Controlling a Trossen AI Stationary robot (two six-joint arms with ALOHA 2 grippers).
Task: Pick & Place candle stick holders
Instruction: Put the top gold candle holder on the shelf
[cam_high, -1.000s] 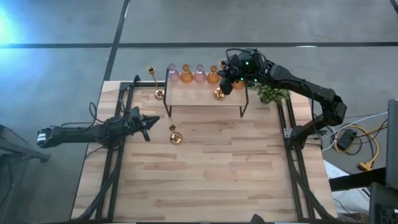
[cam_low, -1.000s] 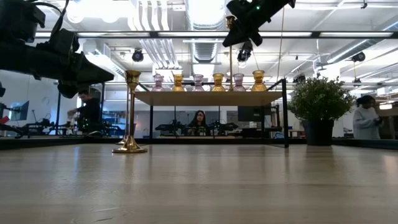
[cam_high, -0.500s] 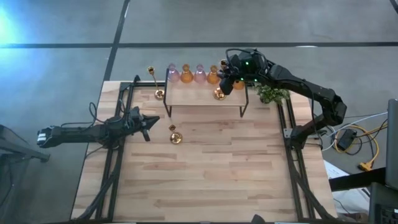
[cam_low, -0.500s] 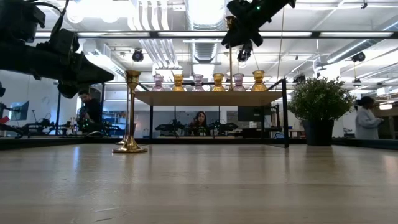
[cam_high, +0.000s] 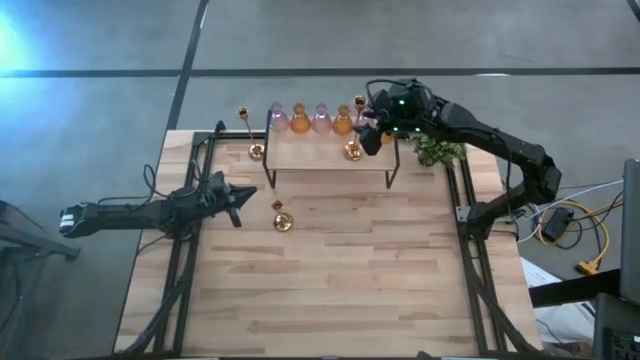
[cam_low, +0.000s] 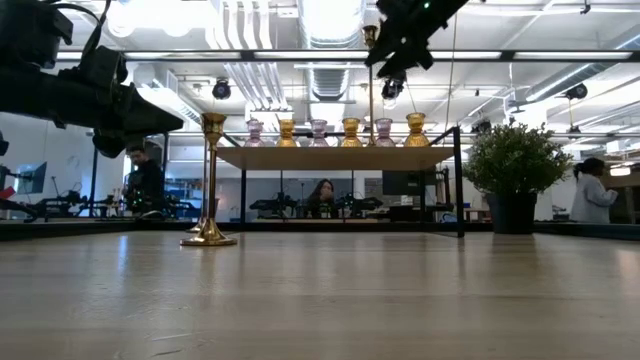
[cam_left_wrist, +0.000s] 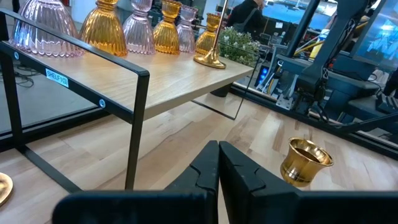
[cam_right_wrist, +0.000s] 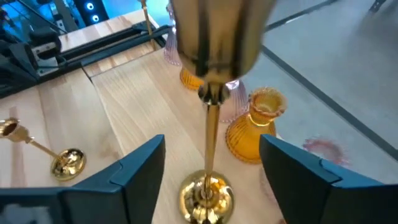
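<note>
Looking down on the shelf (cam_high: 330, 155) at the far end of the bench (cam_high: 330, 280), I see the right claw (cam_high: 368, 133) positioned above its right end. Its wrist view shows the claw open, fingers (cam_right_wrist: 134, 163) spread on either side of a gold candlestick (cam_right_wrist: 208, 130) standing upright on the shelf directly below, touching neither finger. Beyond that candlestick, at the far edge of the shelf, stands the row of glass holders; an amber holder (cam_right_wrist: 255, 127) is nearest to the claw, with pink ones next to it.

The left claw (cam_high: 235, 203) hangs over the left part of the bench, short of the shelf. Its fingers (cam_left_wrist: 219, 169) are pressed together with nothing between them. A second gold candlestick (cam_high: 281, 217) stands on the bench just to the right of this claw. A third (cam_high: 250, 135) stands further off, beyond the claw and just outside the shelf's left leg. A potted plant (cam_high: 437, 151) sits just right of the shelf.
</note>
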